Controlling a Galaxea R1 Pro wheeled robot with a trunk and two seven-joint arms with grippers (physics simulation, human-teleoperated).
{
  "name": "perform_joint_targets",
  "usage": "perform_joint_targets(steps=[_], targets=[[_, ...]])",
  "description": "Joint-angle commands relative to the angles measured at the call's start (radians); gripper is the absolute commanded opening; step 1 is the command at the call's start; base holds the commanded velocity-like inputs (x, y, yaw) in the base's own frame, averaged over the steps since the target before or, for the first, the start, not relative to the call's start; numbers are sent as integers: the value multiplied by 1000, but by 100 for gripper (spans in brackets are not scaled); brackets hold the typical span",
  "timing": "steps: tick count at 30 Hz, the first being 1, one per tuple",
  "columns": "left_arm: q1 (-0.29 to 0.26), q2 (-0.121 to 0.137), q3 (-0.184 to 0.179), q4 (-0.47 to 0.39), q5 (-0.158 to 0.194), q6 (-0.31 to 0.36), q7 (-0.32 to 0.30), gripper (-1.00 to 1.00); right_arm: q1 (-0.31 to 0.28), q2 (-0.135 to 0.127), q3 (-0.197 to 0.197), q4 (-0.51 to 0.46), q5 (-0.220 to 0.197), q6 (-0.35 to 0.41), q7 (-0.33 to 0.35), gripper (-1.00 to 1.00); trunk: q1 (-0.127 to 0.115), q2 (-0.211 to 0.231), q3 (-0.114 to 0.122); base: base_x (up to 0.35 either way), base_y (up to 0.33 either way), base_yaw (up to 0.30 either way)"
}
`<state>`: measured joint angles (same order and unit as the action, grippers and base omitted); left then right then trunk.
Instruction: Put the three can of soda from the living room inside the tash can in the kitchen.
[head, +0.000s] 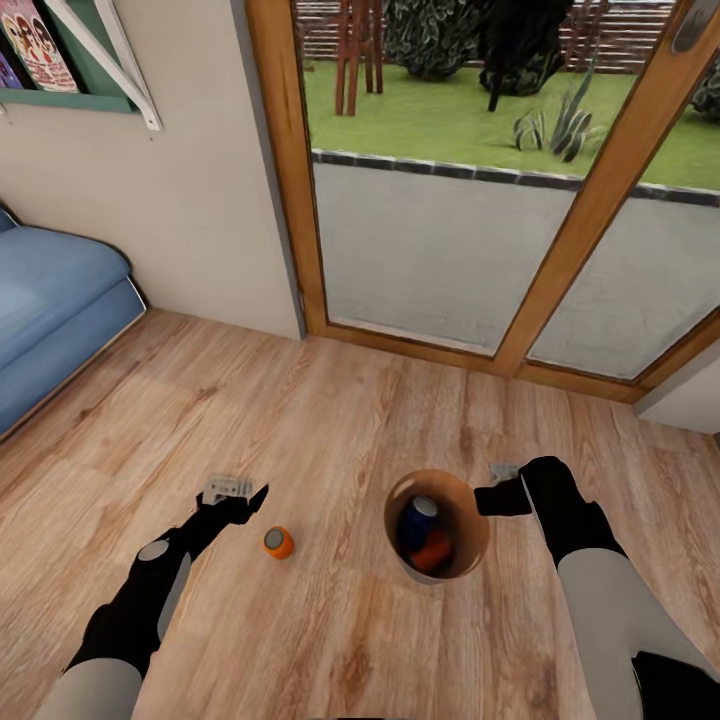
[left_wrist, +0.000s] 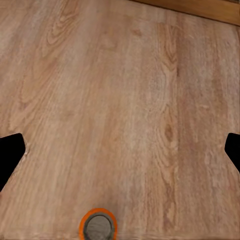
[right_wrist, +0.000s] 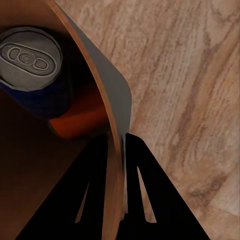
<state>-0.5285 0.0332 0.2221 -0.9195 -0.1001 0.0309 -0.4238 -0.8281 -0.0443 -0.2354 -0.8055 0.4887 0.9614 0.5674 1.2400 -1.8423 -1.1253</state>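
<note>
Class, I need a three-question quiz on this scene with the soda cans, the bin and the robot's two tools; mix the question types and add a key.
1. True or false: the orange can on the wood floor lies between the left tool and the trash can.
2. How many cans show inside the trash can?
A. none
B. two
C. three
3. Fill in: the right tool is closed on the trash can's ____.

Key:
1. True.
2. B: the blue can and a second orange can beside it.
3. Rim; one finger sits inside the wall, one outside.
</note>
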Motion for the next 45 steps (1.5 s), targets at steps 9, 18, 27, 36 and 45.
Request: perform_joint_targets(steps=[9,18,27,36,45], targets=[[-2,3,-7,280,2,-173,143,100,-1,1,-1,-9,-14,48,-1,-100,15,-28,-12,0,0,0],[-2,-2,-7,301,3,-201,142,100,-51,9,3,-82,43,86,-83,-100,50,-91,-51,0,0,0],[-2,-1,-9,301,3,-205,142,100,-174,19,-2,-9,114,86,-87,-100,84,-154,-93,0,0,0],[-1,-2,-9,301,3,-206,142,100,-265,44,-7,23,149,86,-87,-100,111,-203,-129,0,0,0],[-2,-2,-10,302,-2,-206,143,100,-293,107,-16,22,213,86,-87,-100,111,-203,-143,124,20,0]])
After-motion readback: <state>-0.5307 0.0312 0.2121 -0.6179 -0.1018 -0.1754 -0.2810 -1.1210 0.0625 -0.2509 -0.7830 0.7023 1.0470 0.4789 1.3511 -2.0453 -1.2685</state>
